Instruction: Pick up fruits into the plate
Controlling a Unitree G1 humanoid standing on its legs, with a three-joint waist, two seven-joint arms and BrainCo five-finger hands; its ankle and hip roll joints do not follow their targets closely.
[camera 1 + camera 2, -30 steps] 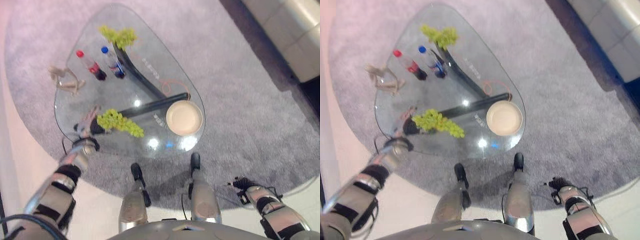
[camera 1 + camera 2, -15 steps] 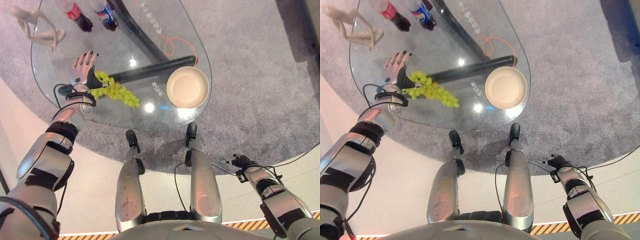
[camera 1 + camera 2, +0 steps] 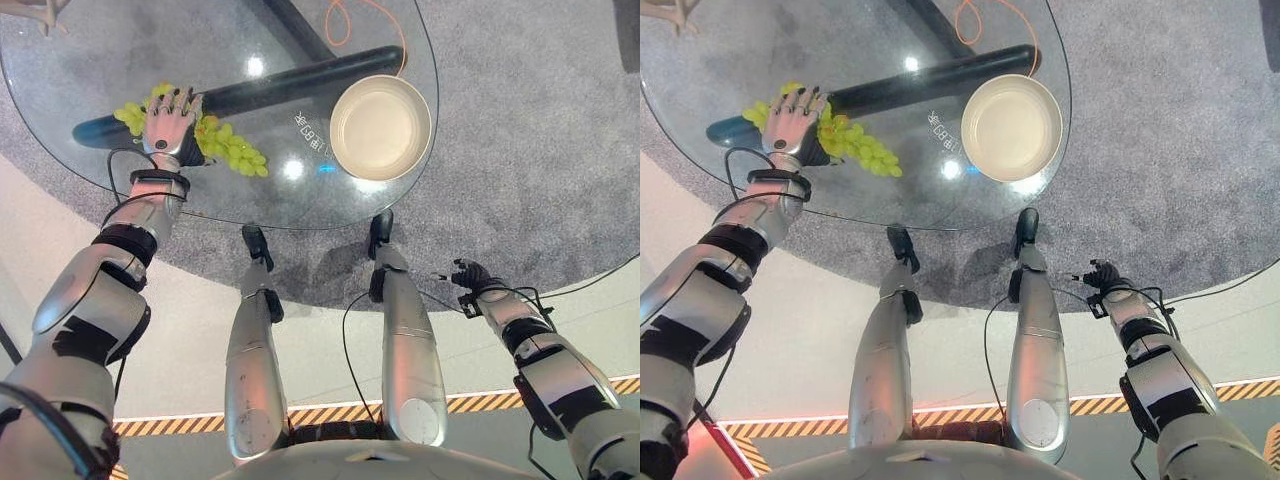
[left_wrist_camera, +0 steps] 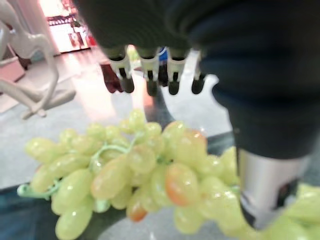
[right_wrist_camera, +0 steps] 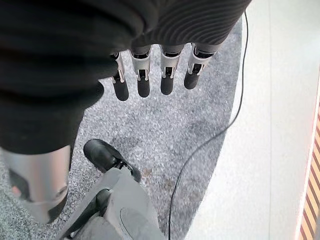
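On the glass table (image 3: 90, 60), the plate (image 3: 381, 127) is sitting with nothing inside; the left hand (image 3: 168, 118) (fingers straight) is hovering over the grapes (image 3: 232, 152), the right hand (image 3: 1102, 277) is hanging relaxed

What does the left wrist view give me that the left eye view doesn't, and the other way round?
Left wrist view alone: the left hand's fingers straight above the bunch, not curled round it. Left eye view alone: the plate, bare inside, on the glass table to the robot's right of the bunch, and the right hand low beside the table. Both: the green grapes under the left hand, and part of a pale figurine beyond them.
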